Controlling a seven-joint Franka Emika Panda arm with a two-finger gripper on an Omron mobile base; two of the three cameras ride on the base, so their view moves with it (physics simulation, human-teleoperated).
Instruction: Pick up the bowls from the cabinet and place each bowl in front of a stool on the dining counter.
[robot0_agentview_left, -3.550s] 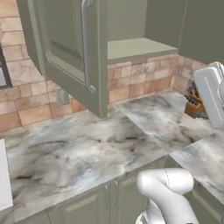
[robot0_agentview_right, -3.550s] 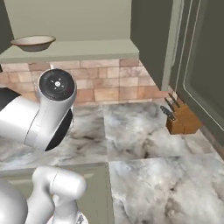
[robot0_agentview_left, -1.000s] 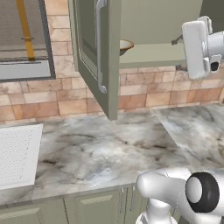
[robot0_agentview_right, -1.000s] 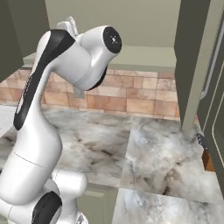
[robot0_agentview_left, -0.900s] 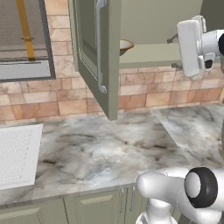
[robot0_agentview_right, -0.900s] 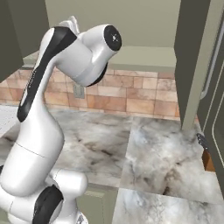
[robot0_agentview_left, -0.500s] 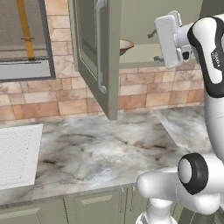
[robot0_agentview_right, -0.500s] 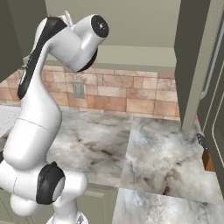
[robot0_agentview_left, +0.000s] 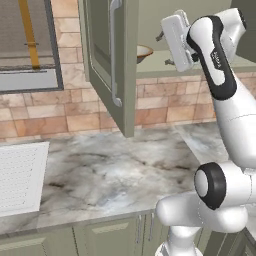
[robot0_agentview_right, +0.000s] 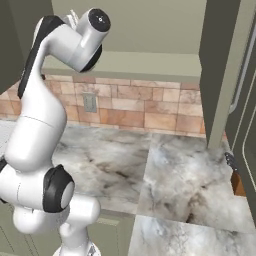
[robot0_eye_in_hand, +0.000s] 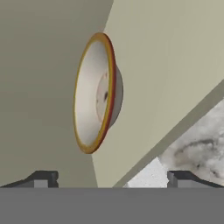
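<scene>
A cream bowl (robot0_eye_in_hand: 97, 94) with a brownish rim sits on the pale shelf (robot0_eye_in_hand: 175, 65) of the sage-green cabinet (robot0_agentview_left: 107, 60), whose door stands open with its silver handle (robot0_agentview_left: 116, 55) facing me. In the left base view the bowl (robot0_agentview_left: 144, 51) peeks out past the door's edge. My gripper (robot0_agentview_left: 164, 49) hangs at shelf height just right of the bowl, a short gap from it. It is open, with nothing between its fingers. In the hand view my gripper (robot0_eye_in_hand: 111, 179) points at the bowl, which lies straight ahead and appears rolled on its side.
A marble kitchen counter (robot0_agentview_left: 115, 175) runs below the cabinet against a brick backsplash (robot0_agentview_right: 130, 107). A white ribbed panel (robot0_agentview_left: 20, 185) lies at the counter's left. A second cabinet door (robot0_agentview_right: 220, 75) stands at the right, with a brown block (robot0_agentview_right: 239, 184) beneath it.
The arm has swung left along the shelf, bringing the hand from the right edge of the view up close to the bowl. The jaws stayed open. Earlier still, the base itself had shifted.
</scene>
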